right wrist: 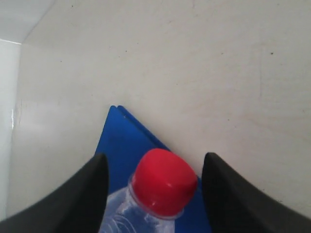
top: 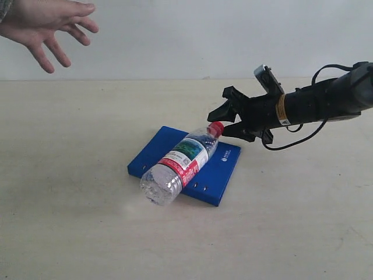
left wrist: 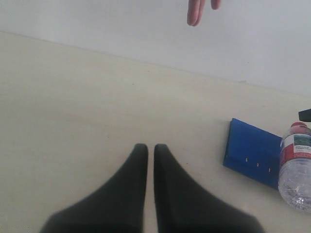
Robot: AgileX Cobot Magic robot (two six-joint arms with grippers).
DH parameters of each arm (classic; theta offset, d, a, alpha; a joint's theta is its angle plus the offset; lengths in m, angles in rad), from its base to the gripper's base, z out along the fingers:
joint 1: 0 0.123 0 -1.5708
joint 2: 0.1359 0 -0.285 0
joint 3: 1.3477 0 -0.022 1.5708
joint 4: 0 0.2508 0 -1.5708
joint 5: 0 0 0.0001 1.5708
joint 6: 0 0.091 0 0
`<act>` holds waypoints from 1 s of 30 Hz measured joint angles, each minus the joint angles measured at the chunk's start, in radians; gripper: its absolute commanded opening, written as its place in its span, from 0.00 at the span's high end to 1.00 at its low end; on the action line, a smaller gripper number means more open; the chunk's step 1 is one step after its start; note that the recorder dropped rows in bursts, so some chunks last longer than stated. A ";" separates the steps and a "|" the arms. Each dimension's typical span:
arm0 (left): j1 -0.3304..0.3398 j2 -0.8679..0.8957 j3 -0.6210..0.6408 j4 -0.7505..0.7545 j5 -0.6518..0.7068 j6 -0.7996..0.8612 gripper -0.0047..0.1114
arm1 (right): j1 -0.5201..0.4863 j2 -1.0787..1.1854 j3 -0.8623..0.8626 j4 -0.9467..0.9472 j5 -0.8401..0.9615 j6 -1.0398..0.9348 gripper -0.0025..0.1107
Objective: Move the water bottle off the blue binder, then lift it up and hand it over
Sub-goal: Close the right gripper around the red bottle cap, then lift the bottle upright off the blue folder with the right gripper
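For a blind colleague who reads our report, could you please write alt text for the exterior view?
A water bottle lies on its side across a blue binder on a pale table, its base overhanging the binder's edge. The right gripper, fingers open, is at the bottle's red cap, and a person's open hand shows at the top left.
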 measured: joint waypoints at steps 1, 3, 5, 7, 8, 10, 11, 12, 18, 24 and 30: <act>0.000 0.000 0.000 0.000 0.000 0.000 0.92 | 0.004 0.000 0.000 -0.002 0.009 0.000 0.52; 0.000 0.000 0.000 0.000 0.000 0.000 0.92 | 0.009 0.000 0.000 -0.007 0.029 0.000 0.52; 0.000 0.000 0.000 0.000 0.000 0.000 0.92 | 0.011 0.000 0.000 -0.009 0.042 0.002 0.52; 0.000 0.000 0.000 0.000 0.000 0.000 0.92 | 0.011 0.000 0.000 -0.009 0.049 0.002 0.53; 0.000 0.000 0.000 0.000 0.000 0.000 0.92 | 0.011 0.000 0.000 -0.009 0.052 0.002 0.53; 0.000 0.000 0.000 0.000 0.000 0.000 0.92 | 0.015 0.000 0.000 -0.009 0.054 0.002 0.53; 0.000 0.000 0.000 0.000 0.000 0.000 0.92 | 0.020 0.000 0.000 -0.009 0.054 0.002 0.53; 0.000 0.000 0.000 0.000 0.000 0.000 0.92 | 0.024 0.000 0.000 -0.009 0.052 0.002 0.53; 0.000 0.000 0.000 0.000 0.000 0.000 0.92 | 0.044 0.000 0.000 -0.009 0.047 0.002 0.61; 0.000 0.000 0.000 0.000 0.000 0.000 0.92 | 0.046 0.000 -0.002 0.015 0.045 0.011 0.85; 0.000 0.000 0.000 0.000 0.000 0.000 0.92 | 0.046 0.000 -0.002 0.020 0.034 0.011 0.98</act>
